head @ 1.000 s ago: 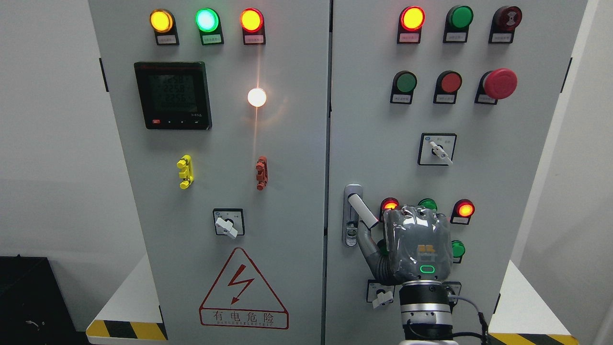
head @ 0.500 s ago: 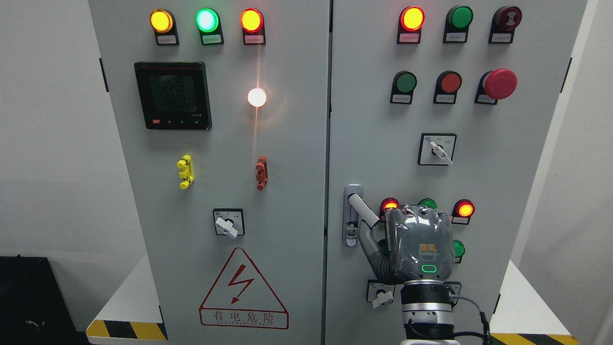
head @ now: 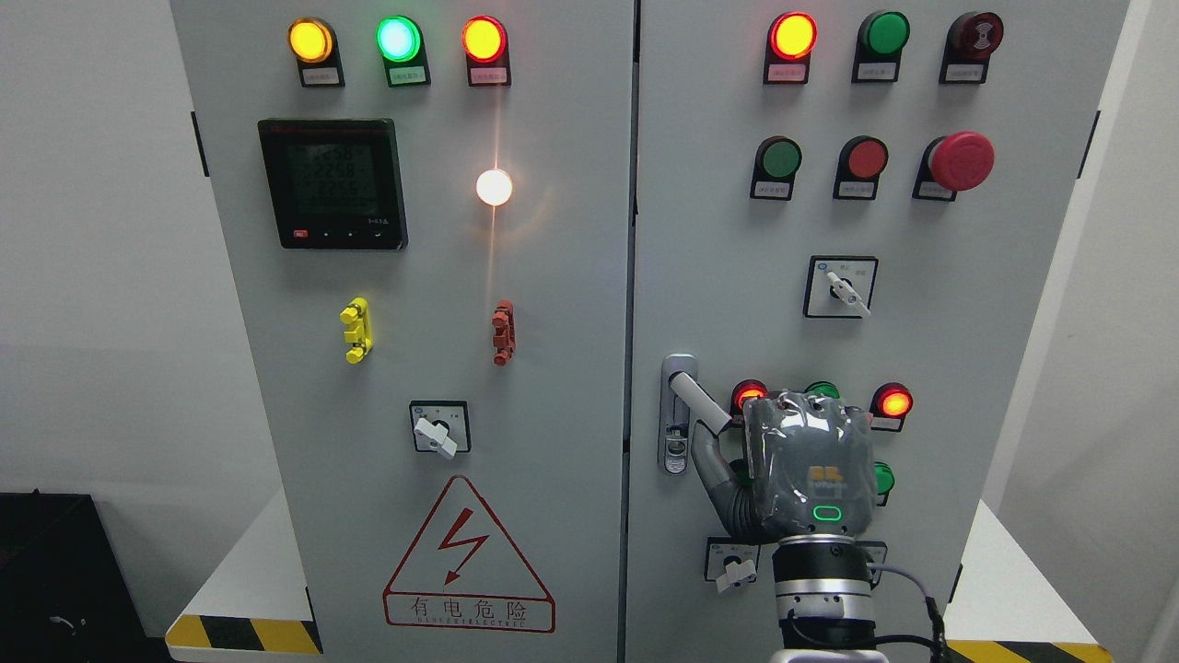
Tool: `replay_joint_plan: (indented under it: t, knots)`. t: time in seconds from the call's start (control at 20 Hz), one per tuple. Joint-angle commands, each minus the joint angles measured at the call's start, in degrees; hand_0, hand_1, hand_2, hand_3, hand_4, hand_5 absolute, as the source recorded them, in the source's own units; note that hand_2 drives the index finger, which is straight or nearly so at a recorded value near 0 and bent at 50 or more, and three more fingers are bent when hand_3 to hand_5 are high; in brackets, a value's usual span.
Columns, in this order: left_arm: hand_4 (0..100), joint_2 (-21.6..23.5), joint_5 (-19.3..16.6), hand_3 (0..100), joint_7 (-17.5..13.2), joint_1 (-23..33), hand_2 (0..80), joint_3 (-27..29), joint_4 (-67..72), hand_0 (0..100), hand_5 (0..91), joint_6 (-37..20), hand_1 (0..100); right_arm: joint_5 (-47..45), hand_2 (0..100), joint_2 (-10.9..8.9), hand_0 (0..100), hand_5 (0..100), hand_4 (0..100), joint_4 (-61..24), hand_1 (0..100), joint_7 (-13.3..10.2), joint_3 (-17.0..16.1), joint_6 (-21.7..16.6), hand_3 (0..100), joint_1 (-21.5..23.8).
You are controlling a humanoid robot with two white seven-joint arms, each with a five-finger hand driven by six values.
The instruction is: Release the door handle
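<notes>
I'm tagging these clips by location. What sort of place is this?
Probably an industrial or electrical training room: the robot faces a grey control cabinet with lit indicator lamps, a red emergency stop button and a high-voltage warning triangle. The right hand is at the door handle.

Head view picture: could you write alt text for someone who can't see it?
A grey robot right hand, seen from behind, is raised at the white door handle on the right door of a grey electrical cabinet; whether it grips the handle is hidden. The doors carry lit indicator lamps, push buttons, a red emergency stop button, a digital meter and a high-voltage warning triangle.
</notes>
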Motion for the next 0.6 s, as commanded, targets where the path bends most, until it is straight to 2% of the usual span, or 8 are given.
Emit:
replay_joint_plan:
  t: [0.0, 0.55]
  knots:
    - [0, 0.0, 0.0, 0, 0.0, 1.0, 0.0, 0.0, 0.1, 12, 0.0, 0.0, 56, -0.1, 96, -0.06, 54, 100, 100, -0.2, 37, 0.0, -0.1, -0.1, 100, -0.1]
    - [0, 0.0, 0.1, 0, 0.0, 1.0, 0.0, 0.0, 0.0, 12, 0.0, 0.0, 56, -0.1, 96, -0.06, 56, 100, 100, -0.4, 34, 0.0, -0.4, -0.1, 100, -0.4]
